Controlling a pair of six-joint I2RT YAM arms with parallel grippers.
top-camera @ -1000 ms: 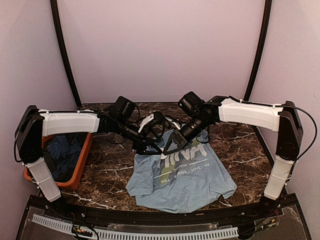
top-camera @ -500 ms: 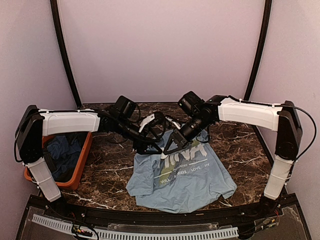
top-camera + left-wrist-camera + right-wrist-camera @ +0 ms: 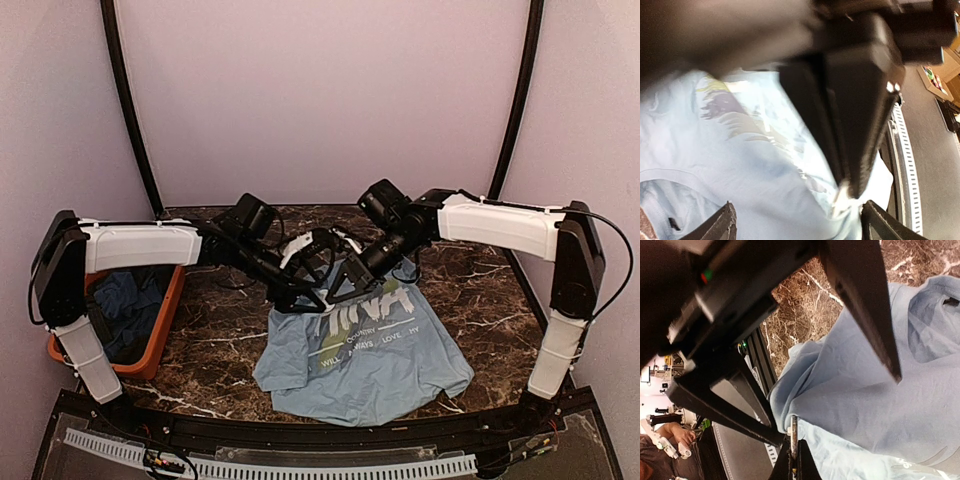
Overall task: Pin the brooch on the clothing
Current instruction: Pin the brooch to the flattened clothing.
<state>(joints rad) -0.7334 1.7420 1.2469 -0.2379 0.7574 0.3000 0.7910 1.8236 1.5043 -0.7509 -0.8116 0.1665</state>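
Observation:
The light blue T-shirt (image 3: 372, 352) lies flat on the marble table, lettering up. Both grippers meet over its upper left edge. My right gripper (image 3: 336, 293) is shut on the brooch (image 3: 794, 432), a thin whitish disc seen edge-on, held in the air above the shirt (image 3: 865, 405). My left gripper (image 3: 318, 297) is open, its jaws spread wide on either side of the brooch. The right gripper's dark fingers (image 3: 855, 125) come in between them, holding the brooch. In the right wrist view the left gripper's fingers (image 3: 740, 412) cross as dark bars.
An orange bin (image 3: 172, 305) with darker blue garments (image 3: 125, 305) stands at the table's left edge. The brown marble table (image 3: 215, 335) shows around the shirt. A black rail (image 3: 300, 430) runs along the near edge.
My left gripper has hardly moved, still around the right gripper's tip. The right gripper has hardly moved either, still holding the brooch.

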